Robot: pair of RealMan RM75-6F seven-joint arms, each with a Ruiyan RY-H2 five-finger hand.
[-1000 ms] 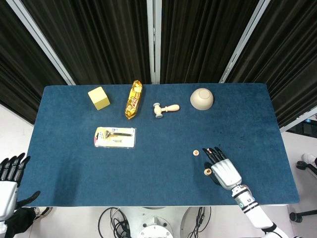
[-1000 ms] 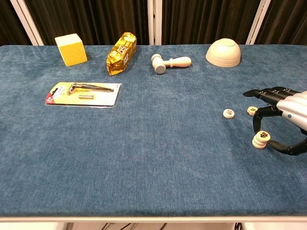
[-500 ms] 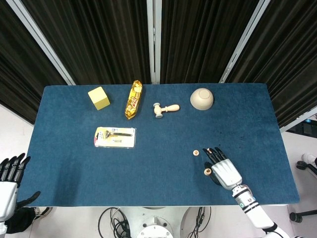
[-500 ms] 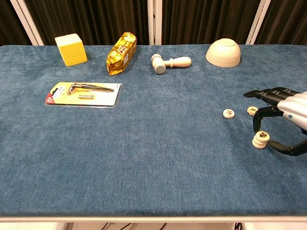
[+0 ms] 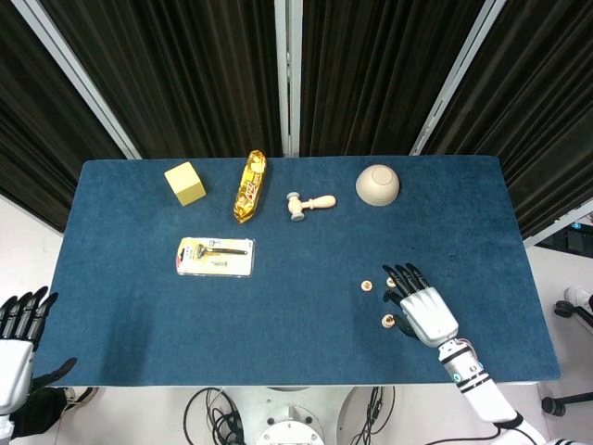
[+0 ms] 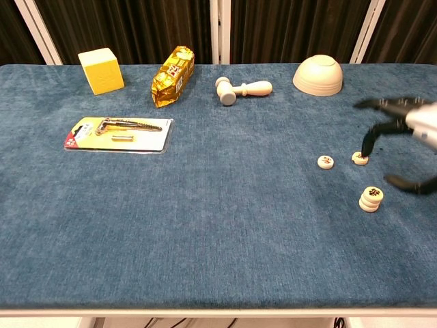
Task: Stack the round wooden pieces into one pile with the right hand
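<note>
While the right hand (image 6: 403,140) hovers above the blue cloth-covered table (image 6: 218,225) near its right edge, its dark fingers are spread wide and hold nothing. Below it a small pile of round pale wooden pieces (image 6: 371,199) stands on the cloth, apart from the hand. Two single round wooden pieces lie flat beyond the pile: one (image 6: 326,161) to the left, the other (image 6: 360,158) just beside a lowered fingertip, though whether they touch cannot be told. In the head view the pile (image 5: 388,322) sits near the table's front edge, right of centre.

Along the far edge stand a yellow foam cube (image 6: 101,70), a gold foil snack packet (image 6: 172,76), a small pale wooden mallet (image 6: 242,89) lying on its side, and an upturned cream bowl (image 6: 318,75). A yellow blister card with a razor (image 6: 118,133) lies flat toward the left. The left hand (image 5: 17,338) hangs off the table's front left corner, fingers apart and holding nothing.
</note>
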